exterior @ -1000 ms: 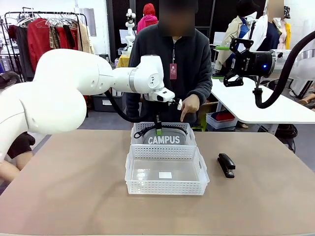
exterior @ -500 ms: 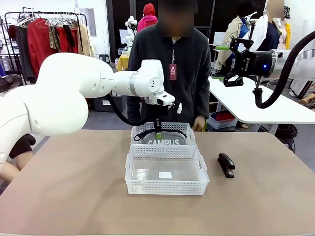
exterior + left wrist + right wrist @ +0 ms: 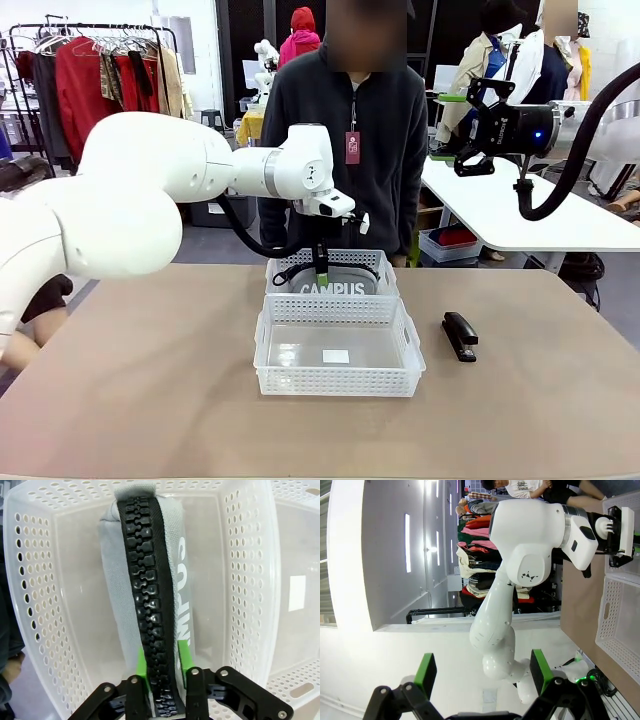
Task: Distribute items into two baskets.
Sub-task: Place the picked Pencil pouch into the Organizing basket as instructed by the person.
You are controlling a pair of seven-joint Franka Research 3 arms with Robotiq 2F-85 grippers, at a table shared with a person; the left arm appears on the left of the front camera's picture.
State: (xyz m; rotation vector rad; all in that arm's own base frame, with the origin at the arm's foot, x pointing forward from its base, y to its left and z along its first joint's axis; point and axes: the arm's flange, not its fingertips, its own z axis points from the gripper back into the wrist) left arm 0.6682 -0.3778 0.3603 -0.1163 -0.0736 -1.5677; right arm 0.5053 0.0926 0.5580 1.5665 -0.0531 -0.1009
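Note:
The grey "CAMPUS" pouch (image 3: 333,285) stands on edge inside the far basket (image 3: 385,262). My left gripper (image 3: 320,270) reaches down into that basket. In the left wrist view its green pads (image 3: 182,655) are on both sides of the pouch's (image 3: 115,580) black zipper, and the gripper (image 3: 162,680) is opening. The near basket (image 3: 335,385) holds nothing but a white sticker (image 3: 336,356) on its floor. The black stapler (image 3: 460,335) lies on the table right of the near basket. My right gripper (image 3: 462,130) hangs high at the upper right, open, its pads (image 3: 426,672) wide apart.
A person in a dark top stands right behind the far basket, one hand (image 3: 10,665) low by its far side. The near basket (image 3: 300,540) touches the far one. A white table (image 3: 520,215) stands behind at the right. Bare tabletop (image 3: 130,380) spreads left and right of the baskets.
My left gripper has lowered the pouch deeper into the far basket. The person's hand has drawn back from above the basket. The right arm has not moved.

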